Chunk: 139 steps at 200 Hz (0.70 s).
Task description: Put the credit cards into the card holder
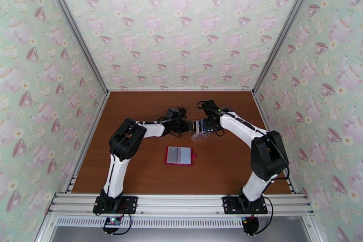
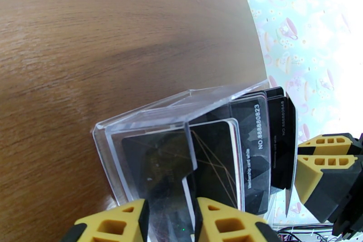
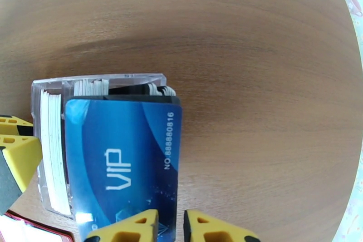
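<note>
The card holder (image 1: 179, 155), a red wallet, lies open on the table with its pale grey-blue inside up. Its corner also shows as the red wallet corner (image 3: 31, 233). Beyond it stands a clear plastic rack (image 1: 201, 131) packed with cards. Black cards (image 2: 254, 147) fill the rack (image 2: 149, 125) in the left wrist view. My left gripper (image 2: 172, 215) is slightly open against the rack's end. A blue VIP credit card (image 3: 122, 161) stands in front of the rack (image 3: 50, 102), and my right gripper (image 3: 171, 227) is slightly open at its face.
Both grippers (image 1: 187, 127) (image 1: 203, 125) meet over the rack at mid-table. The right gripper's yellow fingers (image 2: 326, 170) sit close beside the rack's far end. Brown tabletop (image 1: 136, 111) surrounds the wallet, and patterned walls enclose three sides.
</note>
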Motion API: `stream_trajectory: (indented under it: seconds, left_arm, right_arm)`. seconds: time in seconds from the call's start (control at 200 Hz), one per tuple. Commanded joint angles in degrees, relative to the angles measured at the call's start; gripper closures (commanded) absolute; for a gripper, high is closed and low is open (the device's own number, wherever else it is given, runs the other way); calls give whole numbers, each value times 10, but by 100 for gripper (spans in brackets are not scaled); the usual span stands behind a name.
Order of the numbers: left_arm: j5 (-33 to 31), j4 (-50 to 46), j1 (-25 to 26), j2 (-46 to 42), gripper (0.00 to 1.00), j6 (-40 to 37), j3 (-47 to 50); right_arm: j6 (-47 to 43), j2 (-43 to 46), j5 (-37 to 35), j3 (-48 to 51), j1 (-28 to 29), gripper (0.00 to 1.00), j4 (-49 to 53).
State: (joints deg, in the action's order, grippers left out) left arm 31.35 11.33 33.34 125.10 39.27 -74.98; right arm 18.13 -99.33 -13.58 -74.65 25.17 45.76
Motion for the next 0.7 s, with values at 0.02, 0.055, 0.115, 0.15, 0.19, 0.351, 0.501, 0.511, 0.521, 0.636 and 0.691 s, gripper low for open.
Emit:
stream_trajectory:
  seconds: [0.02,0.055,0.115,0.15,0.19,0.351,0.501,0.511,0.521,0.636,0.691]
  left_arm:
    - [-28,-91,-9,35,69,0,29]
    - [-27,-91,-9,35,69,0,29]
    - [-28,-91,-9,36,69,0,29]
    - [-27,-91,-9,36,69,0,29]
    - [-27,-91,-9,37,69,0,28]
    - [-27,-91,-9,37,69,1,28]
    - [-27,-91,-9,36,69,0,29]
    - [-26,-91,-9,35,69,0,29]
    - [-27,-91,-9,36,69,0,29]
    - [-25,-92,-9,35,69,0,29]
    - [-25,-92,-9,35,69,-1,29]
  right_arm:
    - [-9,-10,24,-17,4,76,-8]
    - [-8,-12,25,-17,4,75,-8]
    - [-9,-13,28,-17,3,72,-12]
    - [-9,-14,27,-17,3,70,-11]
    - [-7,-16,25,-18,4,67,-11]
    - [-6,-14,31,-16,3,65,-17]
    - [-4,-17,43,-16,1,66,-24]
    - [-3,-18,43,-16,1,66,-25]
    - [-4,-18,44,-16,1,66,-25]
    - [-2,-22,49,-16,1,67,-30]
    - [0,-19,48,-16,1,67,-32]
